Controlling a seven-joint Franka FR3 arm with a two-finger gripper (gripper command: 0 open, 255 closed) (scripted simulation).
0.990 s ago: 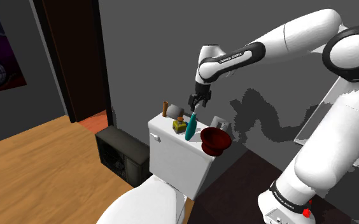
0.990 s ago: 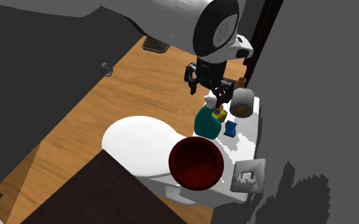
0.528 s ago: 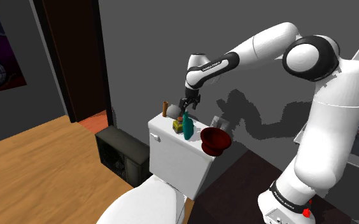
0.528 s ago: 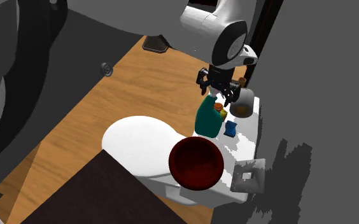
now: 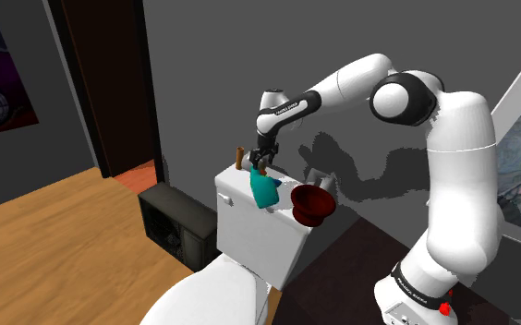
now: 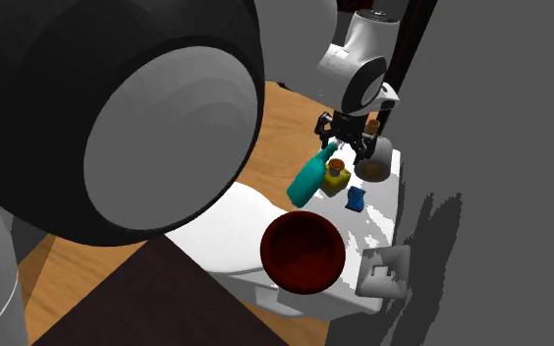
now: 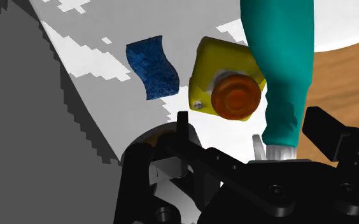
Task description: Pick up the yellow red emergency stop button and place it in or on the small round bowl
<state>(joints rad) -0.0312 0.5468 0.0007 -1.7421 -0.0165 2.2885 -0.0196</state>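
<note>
The yellow emergency stop button [image 6: 336, 178], a small yellow box with an orange-red round cap, sits on the white toilet cistern lid [image 6: 387, 213] right of centre in the upper half of the second exterior view. The black claw [image 6: 349, 145] hangs just above it with its fingers spread wide, clasping nothing. In the wrist view the claw [image 7: 251, 127] has the button [image 7: 229, 84] just beyond the gap between its fingers, cap turned towards the camera. A teal bottle [image 7: 285, 70] leans beside the button, touching or nearly touching its yellow box. The bottle's pale narrow end lies between the fingers, close to one of them; I cannot tell whether it touches that finger. In the second exterior view the bottle [image 6: 309, 179] tilts steeply, its body hanging out past the lid's edge over the white toilet seat [image 6: 216, 221]. A small blue block [image 6: 357, 200] lies just below the button in that frame, and a grey roll [image 6: 373, 162] stands just to its right. The small round bowl [image 6: 304, 253], dark red, stands at lower centre, well apart from the button, with a grey square frame [image 6: 388, 273] to its right. In the shoulder view the claw [image 5: 260, 164] hangs at frame centre over the lid [image 5: 236, 185], the tilted bottle [image 5: 265, 191] is under it, and the bowl [image 5: 312, 203] is to the right.
</note>
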